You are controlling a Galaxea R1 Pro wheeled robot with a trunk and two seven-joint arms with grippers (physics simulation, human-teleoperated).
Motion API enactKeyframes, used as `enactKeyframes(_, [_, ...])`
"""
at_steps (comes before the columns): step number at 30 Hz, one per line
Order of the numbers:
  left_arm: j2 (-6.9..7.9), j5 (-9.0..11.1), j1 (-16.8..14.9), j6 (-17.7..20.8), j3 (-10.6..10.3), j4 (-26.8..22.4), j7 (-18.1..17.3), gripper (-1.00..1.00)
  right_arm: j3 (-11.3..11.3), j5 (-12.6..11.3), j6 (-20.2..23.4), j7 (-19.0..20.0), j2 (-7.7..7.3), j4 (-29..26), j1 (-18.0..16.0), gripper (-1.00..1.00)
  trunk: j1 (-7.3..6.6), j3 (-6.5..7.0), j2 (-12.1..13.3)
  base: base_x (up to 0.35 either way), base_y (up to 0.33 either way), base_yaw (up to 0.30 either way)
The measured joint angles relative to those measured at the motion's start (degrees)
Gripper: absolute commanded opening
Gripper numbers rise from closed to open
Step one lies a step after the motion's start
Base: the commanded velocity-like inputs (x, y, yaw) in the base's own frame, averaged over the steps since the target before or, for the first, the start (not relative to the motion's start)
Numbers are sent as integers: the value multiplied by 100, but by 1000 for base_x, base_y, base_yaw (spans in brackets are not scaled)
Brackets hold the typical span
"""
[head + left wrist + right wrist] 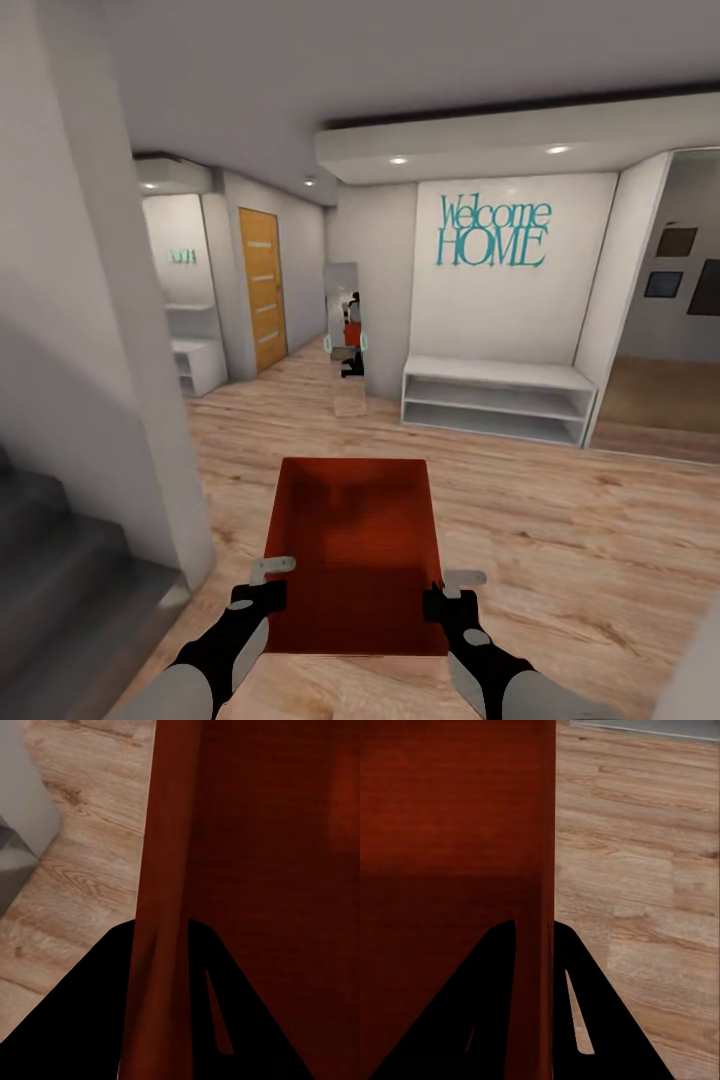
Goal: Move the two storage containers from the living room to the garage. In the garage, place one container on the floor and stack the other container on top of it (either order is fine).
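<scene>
Two teal words, "Welcome HOME" (493, 232), on wall.

— How were the arms set?
— Both reached forward, low — left claw (262, 585) and right claw (447, 592) each clamped on a side wall of the storage container (352, 540).

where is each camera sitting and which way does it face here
Head view: from the robot's head, looking forward and down a hallway; both arms hold the storage container, left pincer and right pincer on its side walls.
Left wrist view: near the left pincer, looking along its fingers straddling the container wall, wood floor beyond.
Right wrist view: near the right pincer, the same on the opposite wall.
All views share the container and floor.
</scene>
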Motion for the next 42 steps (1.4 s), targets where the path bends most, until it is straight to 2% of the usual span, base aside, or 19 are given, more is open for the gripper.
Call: enactKeyframes(42, [1,1,0,-2,-2,-7,0,-100,2,-3,-7,0,1,-1,-2,-100,0,-4,0,321,0,0])
